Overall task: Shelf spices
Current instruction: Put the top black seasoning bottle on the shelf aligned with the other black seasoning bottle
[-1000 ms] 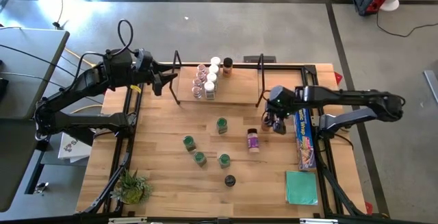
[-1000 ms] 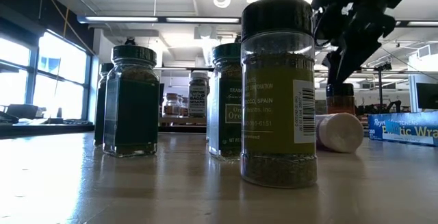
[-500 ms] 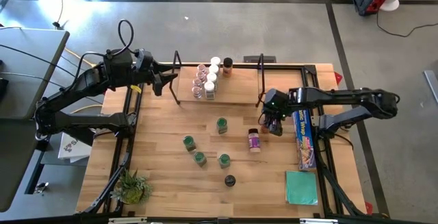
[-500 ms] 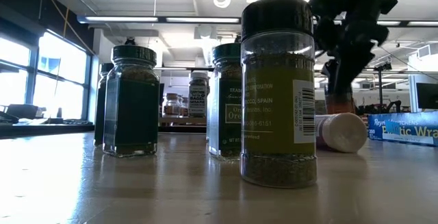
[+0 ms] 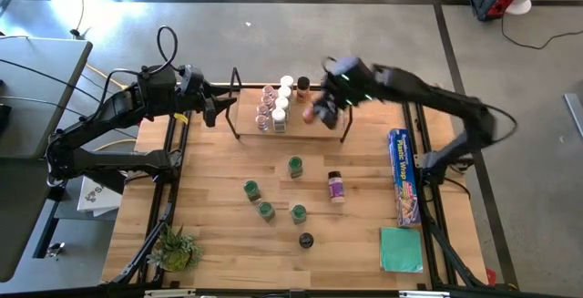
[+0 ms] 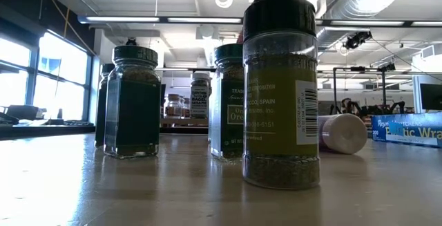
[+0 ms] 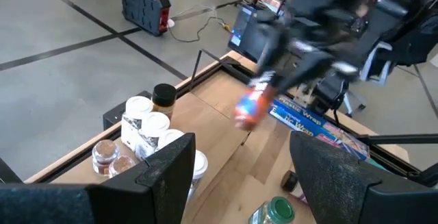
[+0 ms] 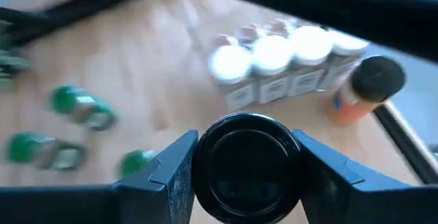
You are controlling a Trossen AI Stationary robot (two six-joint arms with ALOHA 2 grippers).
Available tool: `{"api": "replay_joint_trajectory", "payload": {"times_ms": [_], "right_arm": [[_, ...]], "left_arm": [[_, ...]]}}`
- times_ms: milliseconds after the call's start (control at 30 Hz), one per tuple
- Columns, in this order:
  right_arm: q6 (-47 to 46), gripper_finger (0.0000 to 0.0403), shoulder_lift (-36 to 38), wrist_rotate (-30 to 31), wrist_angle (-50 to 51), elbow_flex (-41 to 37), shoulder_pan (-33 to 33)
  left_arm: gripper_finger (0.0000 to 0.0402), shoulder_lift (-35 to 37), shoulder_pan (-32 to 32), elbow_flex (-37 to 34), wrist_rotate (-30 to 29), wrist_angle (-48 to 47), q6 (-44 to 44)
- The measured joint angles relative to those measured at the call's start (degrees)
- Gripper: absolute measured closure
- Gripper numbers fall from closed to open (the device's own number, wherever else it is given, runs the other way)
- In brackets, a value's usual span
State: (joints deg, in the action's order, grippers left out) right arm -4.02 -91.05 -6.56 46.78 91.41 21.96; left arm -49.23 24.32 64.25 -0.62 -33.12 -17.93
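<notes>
The right tool point(image 8: 246, 166) clamps a black-capped spice jar point(image 8: 246, 164) over the shelf point(image 5: 310, 123). Just beyond it stand white-topped jars point(image 8: 274, 63) (one orange jar point(image 8: 363, 90) at the row's end). Farther off, green-lidded jars point(image 5: 273, 193) sit on the bench point(image 5: 219, 234). The left tool point(image 5: 217, 108), fingers apart, waits at the shelf's far end.

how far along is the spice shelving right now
Done: roughly eight jars stand grouped on the shelf. In hand: the right gripper holds a black-capped jar above the shelf board. Left: six jars on the table, one lying on its side. The left gripper waits open by the shelf's end.
</notes>
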Motion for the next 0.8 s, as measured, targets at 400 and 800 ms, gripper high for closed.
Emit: {"api": "replay_joint_trajectory", "payload": {"times_ms": [400,800], "right_arm": [[9.14,0.0214,-31.66,0.04,14.06,28.72,6.71],[10.07,0.0186,-35.67,5.09,15.5,31.92,7.03]], "left_arm": [[0.0167,0.0,0.0,0.0,-0.08,-0.02,0.02],[0.0167,0.0,0.0,0.0,-0.33,0.0,0.07]]}}
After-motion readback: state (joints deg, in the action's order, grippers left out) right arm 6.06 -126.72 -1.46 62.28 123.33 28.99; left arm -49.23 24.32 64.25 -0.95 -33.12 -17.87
